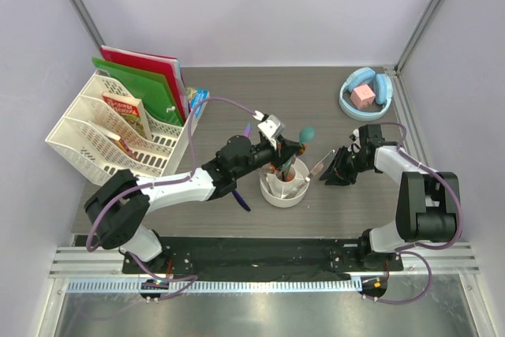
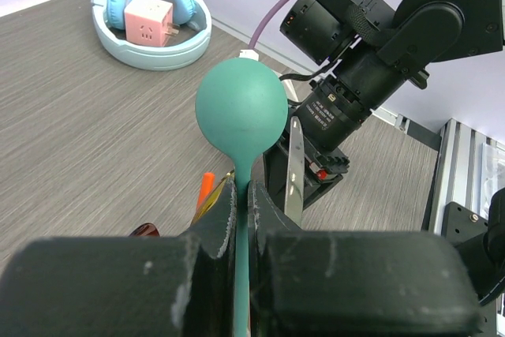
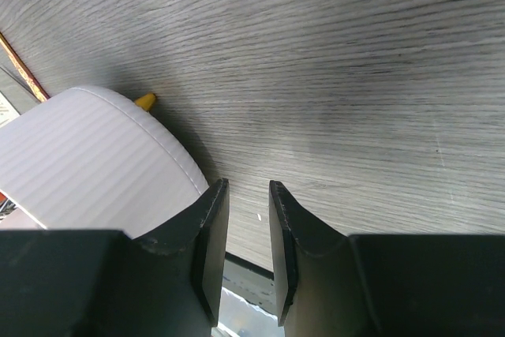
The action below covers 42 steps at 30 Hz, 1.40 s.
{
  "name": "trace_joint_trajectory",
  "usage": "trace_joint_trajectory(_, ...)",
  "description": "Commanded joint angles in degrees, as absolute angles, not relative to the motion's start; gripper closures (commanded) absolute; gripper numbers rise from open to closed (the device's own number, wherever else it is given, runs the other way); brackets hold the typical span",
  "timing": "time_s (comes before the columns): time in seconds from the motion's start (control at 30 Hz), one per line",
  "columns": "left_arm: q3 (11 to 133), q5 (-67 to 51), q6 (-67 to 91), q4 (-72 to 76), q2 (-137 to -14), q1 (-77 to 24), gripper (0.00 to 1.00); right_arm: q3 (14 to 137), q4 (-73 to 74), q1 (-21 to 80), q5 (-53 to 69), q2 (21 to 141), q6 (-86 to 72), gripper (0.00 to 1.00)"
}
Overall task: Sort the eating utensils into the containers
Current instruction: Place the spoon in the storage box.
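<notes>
The left gripper [image 2: 243, 195] pinched the teal spoon [image 2: 241, 108] by its handle, over the white cup [image 1: 282, 200] near the middle of the table [image 1: 260, 92]. It should go straight down into a free slot. The right gripper [image 3: 243, 195] hung beside the cup, fingers slightly apart, empty.

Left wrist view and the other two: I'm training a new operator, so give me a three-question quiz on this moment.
1. What does the left gripper hold? A) orange spoon B) teal spoon C) silver knife
2. True or false: the right gripper clamps the cup.
3. Fill in: the cube in the bowl is ____.
Key: 1 B; 2 false, nothing sits between its jaws; 3 pink.
</notes>
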<state>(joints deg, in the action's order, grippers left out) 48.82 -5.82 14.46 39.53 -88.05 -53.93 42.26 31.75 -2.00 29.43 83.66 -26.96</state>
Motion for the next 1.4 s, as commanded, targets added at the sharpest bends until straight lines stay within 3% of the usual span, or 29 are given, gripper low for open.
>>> trace_joint_trajectory(0.0, 50.1, -4.5, 14.0, 43.2, -86.7, -54.0, 1.00, 43.5, 31.6, -2.2, 30.4, 83.6, -26.2, 0.68)
trace_joint_trajectory(0.47, 47.0, -2.9, 13.6, 44.9, -81.8, -54.0, 1.00, 42.8, 31.5, -2.2, 30.1, 84.4, -26.2, 0.68)
trace_joint_trajectory(0.87, 38.9, -0.4, 19.7, 63.0, -85.3, -54.0, 1.00, 42.1, 32.1, -2.2, 29.4, 85.6, -25.6, 0.68)
trace_joint_trajectory(1.37, 39.1, 3.0, 19.2, 68.9, -87.3, -54.0, 1.00, 42.7, 34.5, -2.2, 27.6, 85.9, -23.8, 0.68)
